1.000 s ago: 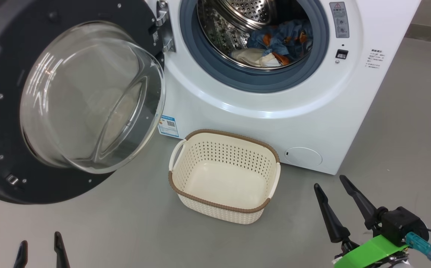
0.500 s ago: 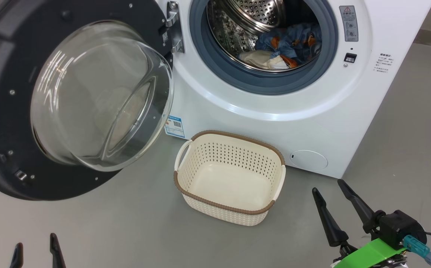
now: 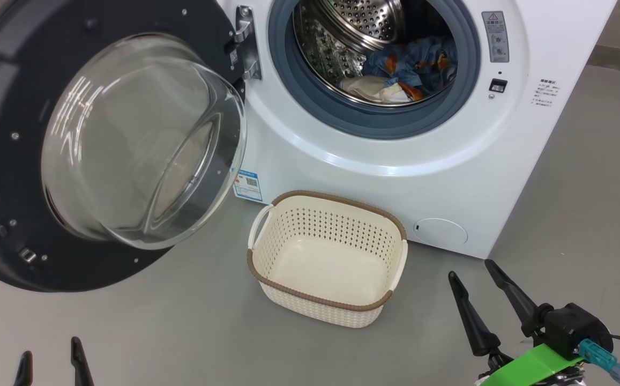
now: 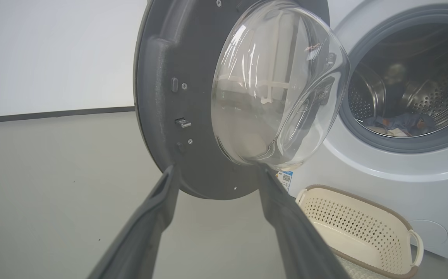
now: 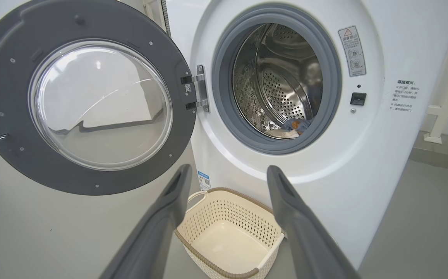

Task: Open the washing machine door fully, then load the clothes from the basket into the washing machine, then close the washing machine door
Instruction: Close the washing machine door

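Grey floor [image 3: 181,327], smooth and matt, runs to a pale wall with a dark skirting line in the left wrist view. The washing machine [image 3: 374,182] stands on this floor, front toward the robot.

Step 1, open door: the washing machine door [image 3: 127,139] hangs swung out on its hinge at the left side of the opening, domed glass toward the robot, well apart from the drum mouth. Judged done; whether it sits at its end stop I cannot tell.

Step 2, load: the basket [image 3: 336,196] sits on the floor just in front of the machine, below the opening and near the round white flap. Its bare bottom shows, with no garment in it. The clothes [image 3: 401,67] lie low in the steel drum, 1 light blue piece with orange print and 1 cream piece, touching. Nothing appears to trail over the blue-grey gasket. Judged done.

Step 3, close door: not yet done.

Left gripper [image 3: 50,348]: low over the floor, below the door, jaws wide, holding nothing, apart from the door. Right gripper [image 3: 470,269]: over the floor to the right of the basket, apart from it, jaws wide, holding nothing.

Progress estimate: 2 of 3 steps complete. Remaining: swing the door onto the opening and press until the latch catches. The left gripper looks better placed for that push.
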Controlling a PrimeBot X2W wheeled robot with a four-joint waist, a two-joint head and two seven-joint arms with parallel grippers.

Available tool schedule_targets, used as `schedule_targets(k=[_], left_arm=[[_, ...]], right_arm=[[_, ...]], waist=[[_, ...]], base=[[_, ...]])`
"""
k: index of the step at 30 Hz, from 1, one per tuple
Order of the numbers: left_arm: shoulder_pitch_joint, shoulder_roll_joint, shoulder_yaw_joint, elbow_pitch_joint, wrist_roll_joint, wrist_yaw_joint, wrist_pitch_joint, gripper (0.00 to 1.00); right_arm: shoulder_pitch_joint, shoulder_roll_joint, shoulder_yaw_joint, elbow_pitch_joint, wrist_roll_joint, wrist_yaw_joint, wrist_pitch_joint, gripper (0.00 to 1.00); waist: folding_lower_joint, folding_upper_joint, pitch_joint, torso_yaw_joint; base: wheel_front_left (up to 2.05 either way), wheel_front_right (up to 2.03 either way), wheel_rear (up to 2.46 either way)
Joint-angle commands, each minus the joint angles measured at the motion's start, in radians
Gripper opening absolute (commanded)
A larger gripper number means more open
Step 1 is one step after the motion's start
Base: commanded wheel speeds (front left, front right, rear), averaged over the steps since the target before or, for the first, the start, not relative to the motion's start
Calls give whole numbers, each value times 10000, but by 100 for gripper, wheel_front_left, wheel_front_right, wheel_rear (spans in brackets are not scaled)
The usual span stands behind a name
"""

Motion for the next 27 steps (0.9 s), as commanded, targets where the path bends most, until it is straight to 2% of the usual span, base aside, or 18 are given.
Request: schedule_targets(k=[1, 16, 17, 18, 19, 27], left_arm=[[-94, 91, 360, -177, -34, 16, -36, 100], [-69, 91, 401, -273, -171, -19, -36, 100], [-73, 91, 404, -301, -309, -29, -36, 93], [-62, 91, 402, -320, -363, -42, -36, 11], [-41, 91, 383, -310, -385, -71, -36, 0], [-210, 91, 460, -477, -1082, -178, -36, 0]], right_arm=[[-49, -57, 256, -207, -19, 27, -48, 100], [-109, -57, 338, -175, 4, 27, -48, 100], [-111, -56, 339, -179, 4, 27, -48, 100], [-114, -58, 339, -182, 5, 27, -48, 100], [-117, -63, 339, -185, 7, 27, -48, 100], [-124, -95, 283, -203, 15, 27, -48, 100]], waist=[[0, 0, -9, 19], [0, 0, -26, -15], [0, 0, -25, -31], [0, 0, -25, -47], [0, 0, -24, -65], [0, 0, 73, -168]], base=[[0, 0, 0], [0, 0, 0], [0, 0, 0], [0, 0, 0], [0, 0, 0], [0, 0, 0]])
